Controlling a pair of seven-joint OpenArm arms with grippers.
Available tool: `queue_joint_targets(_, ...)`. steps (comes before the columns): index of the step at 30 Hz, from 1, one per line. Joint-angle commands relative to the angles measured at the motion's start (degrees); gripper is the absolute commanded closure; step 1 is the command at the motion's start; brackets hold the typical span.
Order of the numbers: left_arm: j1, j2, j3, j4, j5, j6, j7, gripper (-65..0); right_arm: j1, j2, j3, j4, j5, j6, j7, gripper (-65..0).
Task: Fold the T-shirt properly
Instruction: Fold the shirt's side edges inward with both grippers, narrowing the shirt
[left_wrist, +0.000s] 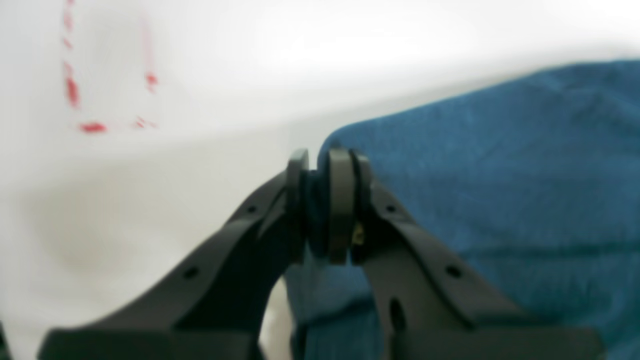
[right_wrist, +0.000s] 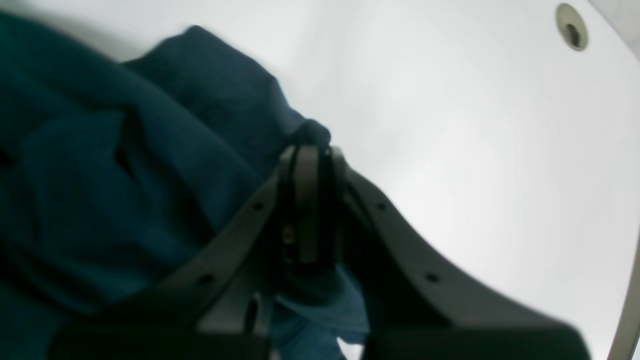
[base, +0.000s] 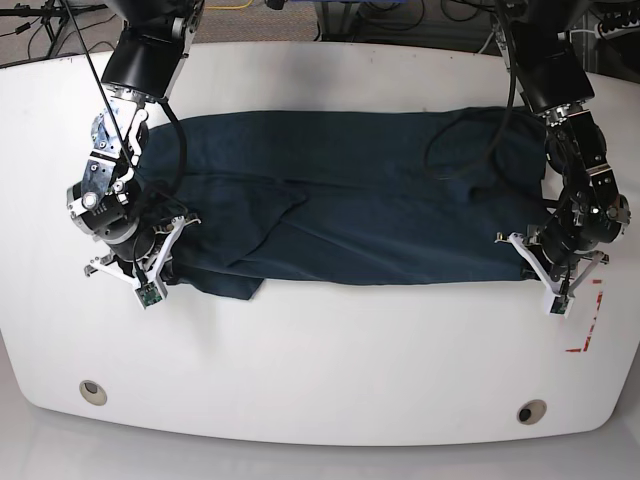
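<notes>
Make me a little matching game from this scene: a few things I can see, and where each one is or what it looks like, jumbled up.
Things:
1. T-shirt
2. left pincer
3. red marks
4. table

Descriptions:
A. white, with a small round hole near each front corner
B. dark teal, spread wide across the middle
C. on the table surface, by the shirt's end on the base view's right
D. shut on a corner of cloth

Pairs: 1-B, 2-D, 3-C, 4-A
</notes>
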Motion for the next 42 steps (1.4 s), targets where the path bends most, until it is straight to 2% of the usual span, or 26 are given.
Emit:
queue_joint_targets(1, -0.04, -0.73, -0.13, 2.91, -0.16, -2.51, -0.47, -4.6, -0.03, 0.65, 0.16, 3.55, 0.44, -0.10, 1.31, 0.0)
queue_joint_targets(6, 2.16, -2.31, -0.22, 5.37, -0.07, -5.24, -0.38, -4.4, -2.40, 0.83, 0.25, 6.72, 0.36, -0.10, 0.17, 0.0)
queue_joint_targets(14, 5.59, -3.19, -0.31, 6.78, -0.25, -5.33, -0.47, -4.6, -6.36, 2.41, 0.95, 9.62, 0.44, -0.10, -1.59, 0.0)
queue_joint_targets(18, 6.91, -5.22, -0.31, 6.78, -0.25, -6.56, -0.56, -4.6, -7.15, 1.97, 3.50, 10.06, 0.62, -0.10, -1.68, 0.0)
queue_joint_targets(26, 8.67, -6.36, -4.62, 6.78, -0.16, -12.62, -0.12, -4.7, -10.22, 2.32, 5.26, 10.41, 0.62, -0.10, -1.86, 0.0)
queue_joint_targets(33, 9.81, -6.45, -5.94, 6.78, -0.07, -12.67, 3.22, -4.7, -15.06, 1.89, 5.26, 12.96, 0.44, -0.10, -1.86, 0.0)
queue_joint_targets(42, 14.73, -7.59, -5.85, 6.78, -0.07, -12.67, 3.40, -4.9, -18.93, 1.09, 5.26, 12.87, 0.62, -0.10, -1.77, 0.0)
